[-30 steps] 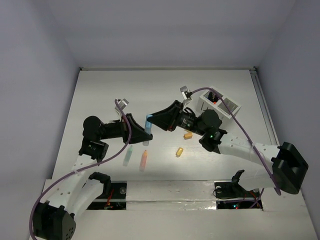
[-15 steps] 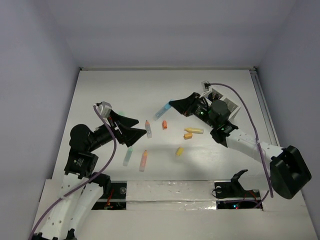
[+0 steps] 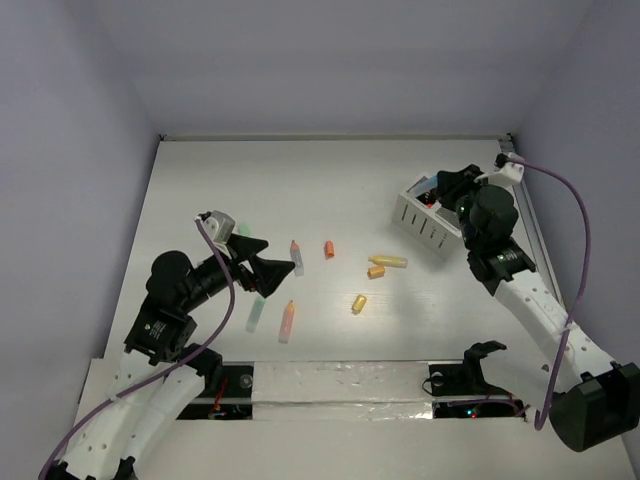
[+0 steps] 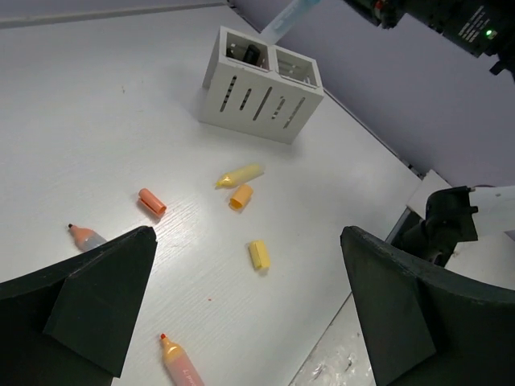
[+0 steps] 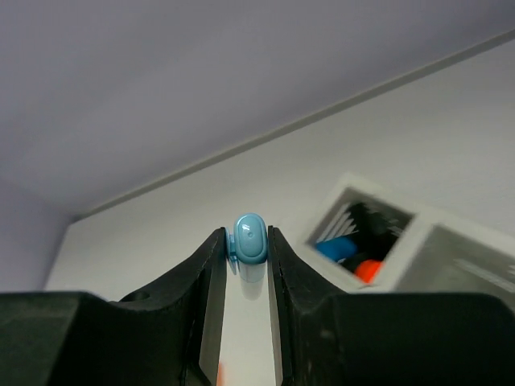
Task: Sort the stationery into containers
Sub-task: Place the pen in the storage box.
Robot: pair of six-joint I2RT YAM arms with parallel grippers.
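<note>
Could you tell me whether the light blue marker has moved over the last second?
Yes. In the top view the right end effector carried the light blue marker rightward, from mid-table to the white box.

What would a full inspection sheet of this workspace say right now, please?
Surface: white table, no spills seen.
Job's things: white box far right, blue and orange pieces inside; yellow highlighter, four caps and three markers loose mid-table.
Clutter: nothing seen.
Grippers: left gripper open, empty, above the loose pieces; right gripper shut on a light blue marker by the box.
Cables: purple cables along both arms, off the stationery.
Surroundings: pale walls on three sides.
</note>
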